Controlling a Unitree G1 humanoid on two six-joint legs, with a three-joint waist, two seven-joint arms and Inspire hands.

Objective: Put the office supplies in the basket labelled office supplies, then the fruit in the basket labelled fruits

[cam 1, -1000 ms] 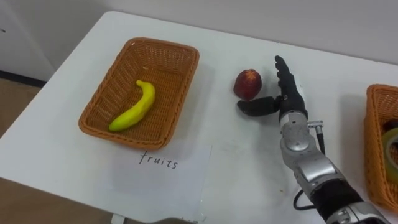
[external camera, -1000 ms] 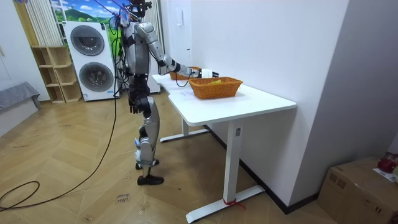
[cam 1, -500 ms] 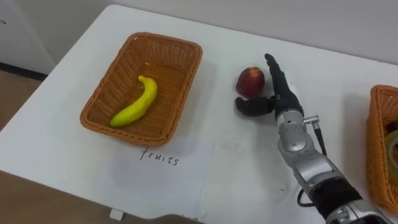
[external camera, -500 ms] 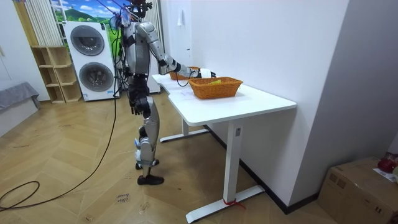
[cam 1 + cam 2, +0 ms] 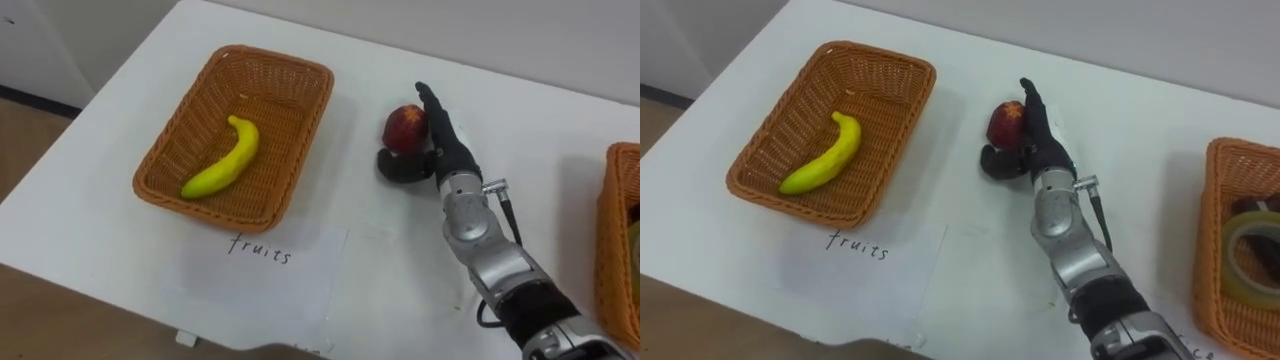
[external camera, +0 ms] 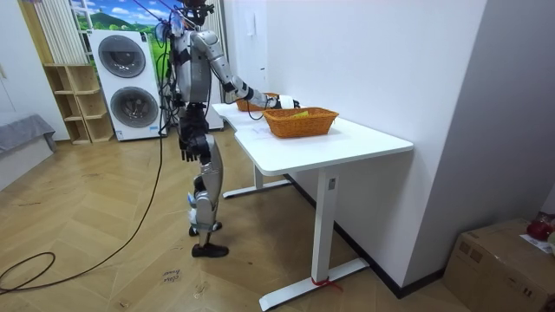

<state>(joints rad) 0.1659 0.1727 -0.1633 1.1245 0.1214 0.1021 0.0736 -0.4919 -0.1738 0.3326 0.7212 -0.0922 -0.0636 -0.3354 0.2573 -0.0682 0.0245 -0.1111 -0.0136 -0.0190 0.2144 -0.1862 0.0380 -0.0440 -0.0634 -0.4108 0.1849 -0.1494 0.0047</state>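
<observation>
The robot stands upright on both legs, its right arm (image 5: 497,272) stretched forward and slightly inward from the lower right. The right hand (image 5: 446,153) stands on edge, palm turned toward the robot's left, fingers (image 5: 430,108) straight and held close together, pointing away from the body. The thumb (image 5: 398,166) juts out sideways to the left, low and apparently a little bent. The left hand (image 6: 186,152) hangs beside the hip.

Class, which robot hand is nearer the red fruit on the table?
Right. The right hand is close beside the red fruit, thumb just before it; the left hand hangs by the robot's hip, away from the table.
</observation>
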